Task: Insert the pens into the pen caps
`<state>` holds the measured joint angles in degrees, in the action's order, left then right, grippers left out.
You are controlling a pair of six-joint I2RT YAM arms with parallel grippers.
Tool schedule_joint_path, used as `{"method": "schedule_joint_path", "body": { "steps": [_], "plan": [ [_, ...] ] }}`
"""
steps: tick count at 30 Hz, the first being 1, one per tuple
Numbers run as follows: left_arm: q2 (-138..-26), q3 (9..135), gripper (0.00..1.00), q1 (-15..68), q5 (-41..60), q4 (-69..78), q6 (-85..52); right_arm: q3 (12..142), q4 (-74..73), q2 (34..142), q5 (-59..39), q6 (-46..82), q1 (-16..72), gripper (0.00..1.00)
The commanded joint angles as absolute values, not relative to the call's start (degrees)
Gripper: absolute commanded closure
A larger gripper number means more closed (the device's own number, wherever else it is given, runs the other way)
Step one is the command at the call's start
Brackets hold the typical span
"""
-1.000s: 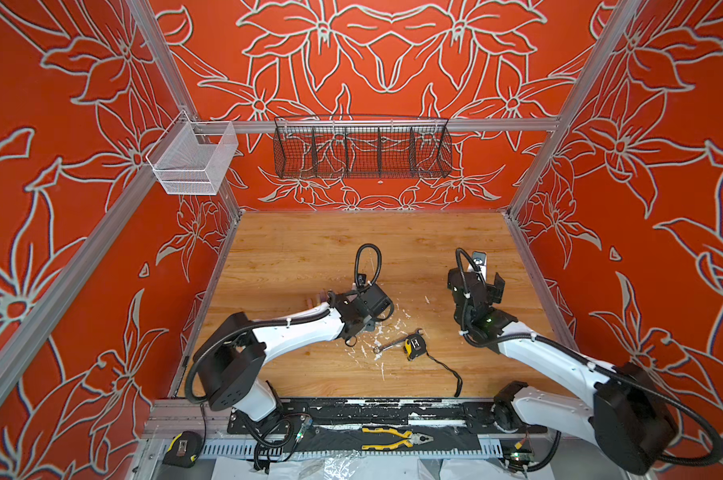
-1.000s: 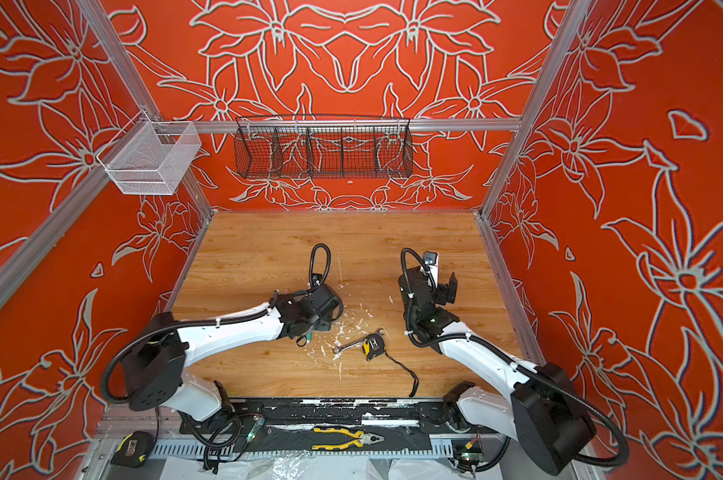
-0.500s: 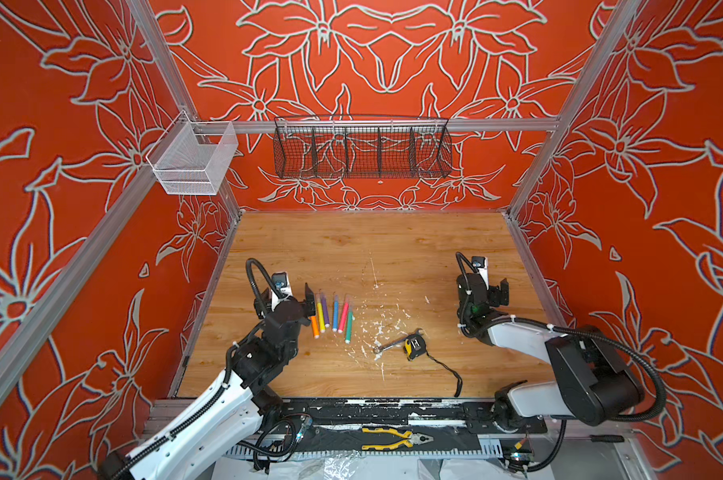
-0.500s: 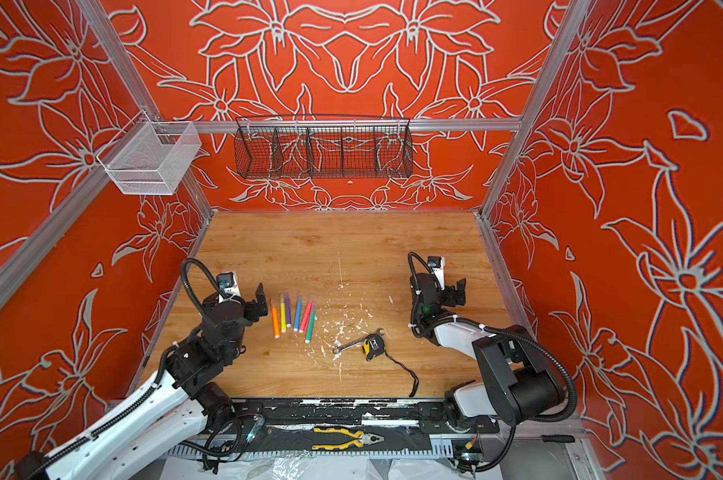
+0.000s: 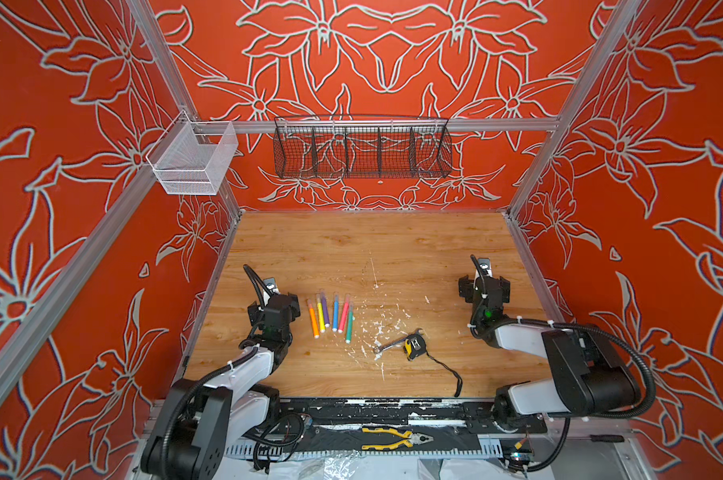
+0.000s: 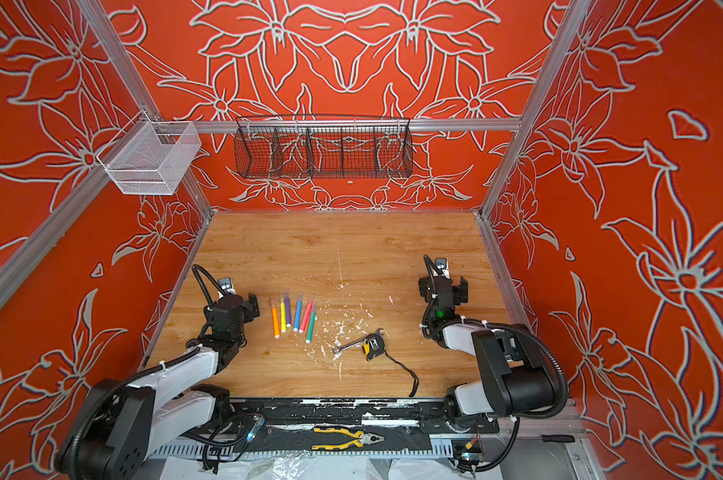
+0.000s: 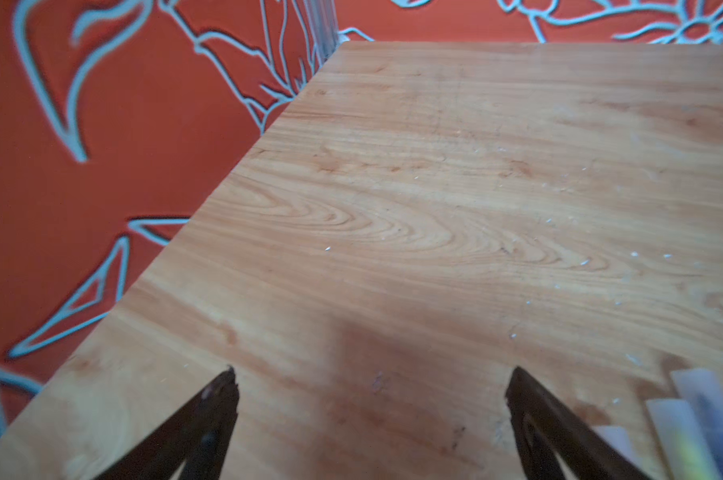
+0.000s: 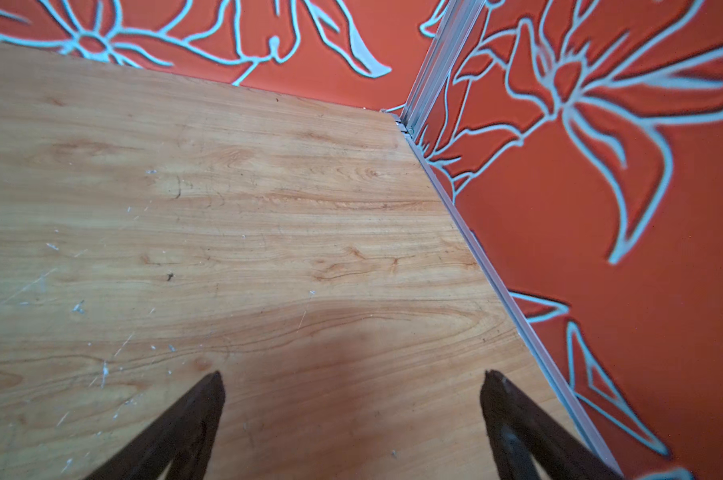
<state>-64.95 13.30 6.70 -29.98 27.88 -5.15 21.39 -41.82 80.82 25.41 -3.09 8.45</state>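
Our left pincer [image 7: 370, 374] and right pincer [image 8: 353, 374] gape empty; we would pinch the light, slick multicoloured plastic pens [image 5: 335, 313] beside the left mid-barrel.

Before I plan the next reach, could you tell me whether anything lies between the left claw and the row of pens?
Nothing visible does. The left claw hangs open over bare table, and the pens lie just beside it with only wood between. The wrench lies on the pens' far side.
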Motion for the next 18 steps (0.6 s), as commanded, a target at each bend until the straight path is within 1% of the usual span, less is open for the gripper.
{"method": "schedule_joint_path", "body": {
  "steps": [1, 2, 3, 4, 5, 6, 7, 8, 10, 12, 13, 15, 18],
  "plan": [
    [-68.6, 15.5, 0.02, 5.0, -25.5, 37.7, -4.1, 20.0, -43.0, 79.9, 14.9, 0.4, 5.2, 0.02],
    [-70.9, 15.6, 0.02, 4.1, -24.6, 39.9, -4.3, 18.2, -45.7, 80.5, 12.4, 1.0, 3.8, 0.02],
    [-73.2, 16.2, 0.02, 3.4, -23.5, 40.9, -4.4, 16.1, -53.5, 82.7, 11.2, 0.9, 3.0, 0.02],
    [-75.1, 17.0, 0.02, 2.9, -22.1, 41.9, -4.1, 15.9, -53.0, 82.5, 11.5, 1.1, 3.0, 0.02],
    [-76.9, 18.6, 0.02, 2.9, -21.1, 40.7, -3.5, 17.4, -47.0, 80.6, 11.5, 1.4, 3.0, 0.02],
    [-78.0, 20.8, 0.02, 2.8, -19.4, 37.4, -3.2, 17.4, -47.4, 80.7, 11.5, 1.3, 3.0, 0.02],
    [-78.7, 21.9, 0.02, 2.3, -18.7, 36.2, -3.2, 16.6, -51.5, 82.1, 11.5, 1.1, 3.0, 0.02],
    [-78.3, 21.3, 0.02, 1.6, -17.4, 36.4, -3.7, 16.5, -51.9, 82.3, 11.5, 0.9, 3.1, 0.02],
    [-78.2, 21.2, 0.02, 0.9, -16.0, 36.4, -4.0, 17.7, -46.7, 80.7, 11.4, 1.1, 3.1, 0.02],
    [-78.0, 20.6, 0.02, 0.7, -13.5, 36.8, -3.2, 16.7, -51.2, 82.1, 11.4, 0.9, 3.0, 0.03],
    [-78.3, 19.5, 0.02, 0.5, -9.6, 38.2, -1.9, 16.7, -51.0, 82.1, 11.4, 1.0, 3.0, 0.02],
    [-80.5, 16.8, 0.02, 0.6, -8.7, 46.6, -0.8, 17.3, -48.4, 81.1, 11.4, 1.1, 3.0, 0.03],
    [-79.3, 18.4, 0.03, 0.6, -8.3, 41.4, -1.0, 16.7, -51.0, 82.1, 11.4, 1.0, 3.0, 0.03]
  ]
}}
